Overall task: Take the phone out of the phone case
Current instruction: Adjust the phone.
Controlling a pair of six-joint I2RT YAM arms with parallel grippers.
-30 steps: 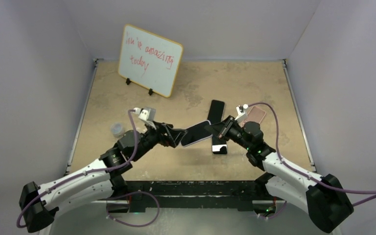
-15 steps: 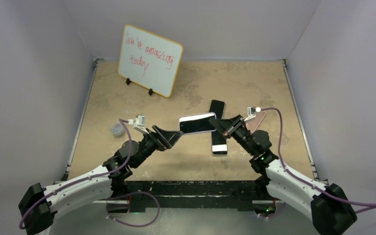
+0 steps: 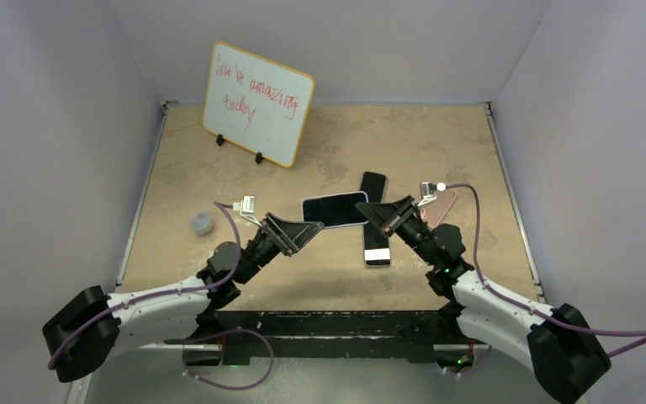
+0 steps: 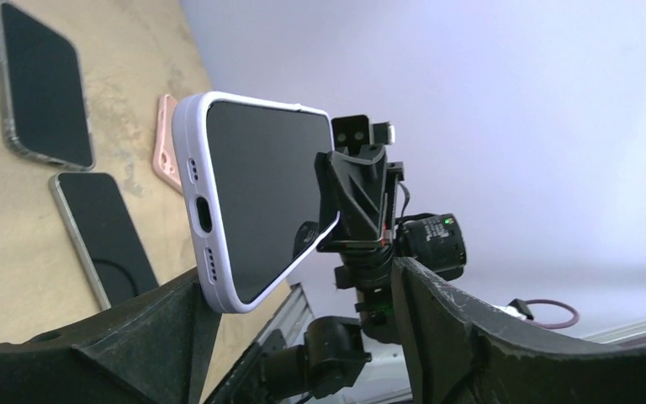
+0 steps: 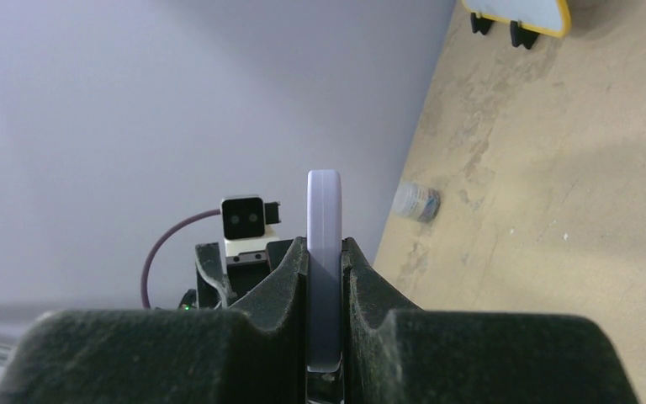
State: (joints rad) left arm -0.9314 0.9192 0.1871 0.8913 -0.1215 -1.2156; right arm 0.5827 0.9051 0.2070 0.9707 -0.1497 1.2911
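The right pincer (image 3: 380, 215) is closed on the 3 o'clock end of the lavender phone case (image 3: 335, 209), in which the phone (image 4: 261, 194) is seated, held above the desk (image 3: 437, 143) centre. At its 9 o'clock end, the left pincer (image 3: 303, 231) is spread wide around it; contact cannot be told.

Smooth matt plastic phone case (image 4: 192, 168), glossy glass phone (image 4: 261, 194), rough mottled table (image 3: 437, 143).

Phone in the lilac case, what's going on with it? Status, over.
Right gripper shut on cased phone, held off the table. Left gripper open around its other end. Not yet separated; nothing in the way.
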